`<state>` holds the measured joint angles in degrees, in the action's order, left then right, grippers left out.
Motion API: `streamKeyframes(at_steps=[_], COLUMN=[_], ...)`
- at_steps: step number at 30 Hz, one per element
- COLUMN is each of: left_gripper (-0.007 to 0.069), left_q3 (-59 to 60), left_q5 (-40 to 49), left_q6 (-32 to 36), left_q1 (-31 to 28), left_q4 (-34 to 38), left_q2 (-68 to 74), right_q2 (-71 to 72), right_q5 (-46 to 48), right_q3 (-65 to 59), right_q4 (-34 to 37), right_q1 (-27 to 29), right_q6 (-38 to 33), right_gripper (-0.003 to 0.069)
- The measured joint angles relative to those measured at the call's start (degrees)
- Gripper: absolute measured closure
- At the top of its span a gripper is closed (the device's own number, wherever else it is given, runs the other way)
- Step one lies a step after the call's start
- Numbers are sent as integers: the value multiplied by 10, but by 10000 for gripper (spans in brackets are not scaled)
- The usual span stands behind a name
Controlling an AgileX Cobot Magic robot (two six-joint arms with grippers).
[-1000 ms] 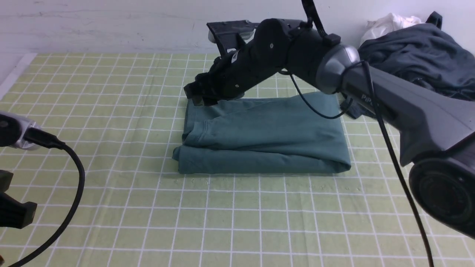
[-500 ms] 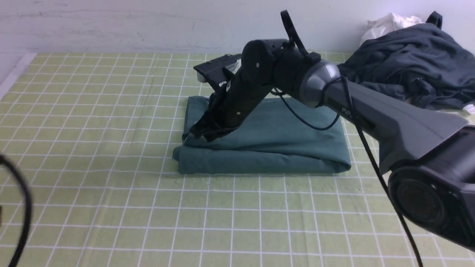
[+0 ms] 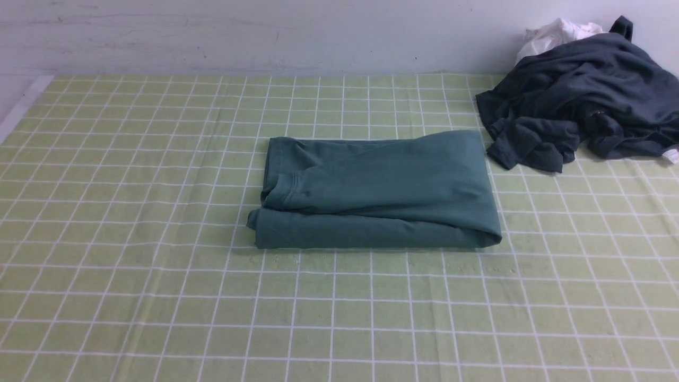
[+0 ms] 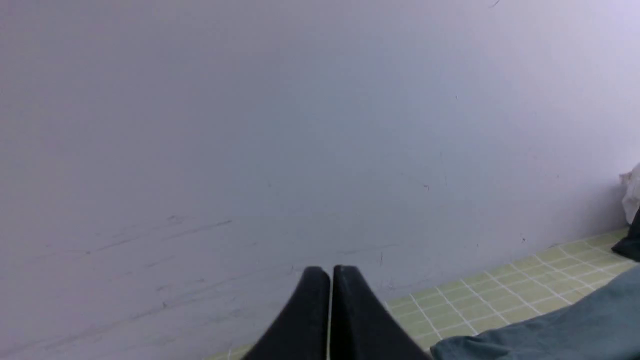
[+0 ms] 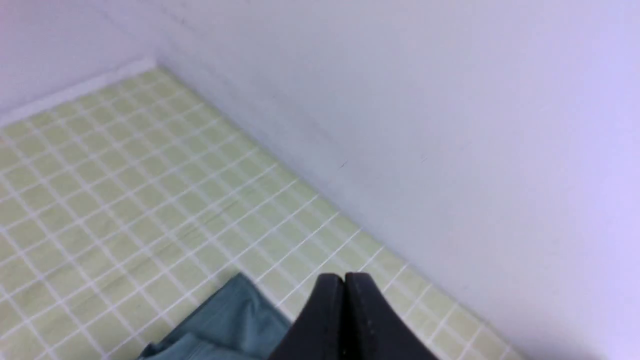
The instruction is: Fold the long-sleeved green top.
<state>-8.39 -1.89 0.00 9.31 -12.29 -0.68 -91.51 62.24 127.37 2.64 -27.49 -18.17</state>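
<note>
The green long-sleeved top point(image 3: 374, 191) lies folded into a flat rectangle in the middle of the checked cloth, a cuffed sleeve end showing on its left side. Neither arm appears in the front view. In the left wrist view my left gripper point(image 4: 330, 272) is shut with nothing in it, pointing at the back wall, and an edge of the top point(image 4: 550, 330) shows low beside it. My right gripper point(image 5: 344, 279) is shut and empty too, held high up, well away from the top point(image 5: 225, 320).
A crumpled dark charcoal-grey garment point(image 3: 578, 106) lies at the back right with a white cloth point(image 3: 554, 34) behind it against the wall. The yellow-green checked cloth point(image 3: 159, 239) covers the table. The white wall point(image 3: 265, 32) runs along the back edge.
The right arm drew back from the top's far left corner, over the sleeve end, and out of the front view, its gripper shutting empty. The left arm also left that view. The top stayed put.
</note>
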Motion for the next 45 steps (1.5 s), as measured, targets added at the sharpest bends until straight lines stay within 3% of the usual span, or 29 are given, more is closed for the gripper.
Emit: streamKeyframes(at_steps=[4, 7, 9, 17, 23, 27, 38, 40, 45], left_gripper=[629, 629, 629, 629, 629, 629, 629, 629, 629], left_q3=[7, 8, 9, 9, 9, 9, 9, 9, 9], left_q5=[-24, -24, -24, -24, -24, -24, -24, -24, -24], left_q6=[0, 0, 0, -3, -3, -3, -3, -3, -3], left_q1=[0, 0, 0, 0, 0, 0, 0, 0, 0], left_q4=[-2, -2, -2, -2, -2, -2, -2, -2, -2], left_q2=[0, 0, 0, 0, 0, 0, 0, 0, 0], right_q2=[124, 277, 326, 601, 779, 877, 920, 920, 920], right_q5=[-78, -186, -223, -482, -632, -628, -425, -421, -421], right_q3=[-135, -359, -428, -992, -1238, -1287, -1289, -1288, -1288], right_q4=[-10, -10, -10, 27, 33, 35, 25, 22, 22], right_q1=[1, 1, 1, 1, 1, 1, 11, 32, 145], right_q6=[0, 9, 17, 110, 119, 122, 123, 123, 123], right_gripper=[673, 673, 673, 673, 673, 673, 673, 673, 673])
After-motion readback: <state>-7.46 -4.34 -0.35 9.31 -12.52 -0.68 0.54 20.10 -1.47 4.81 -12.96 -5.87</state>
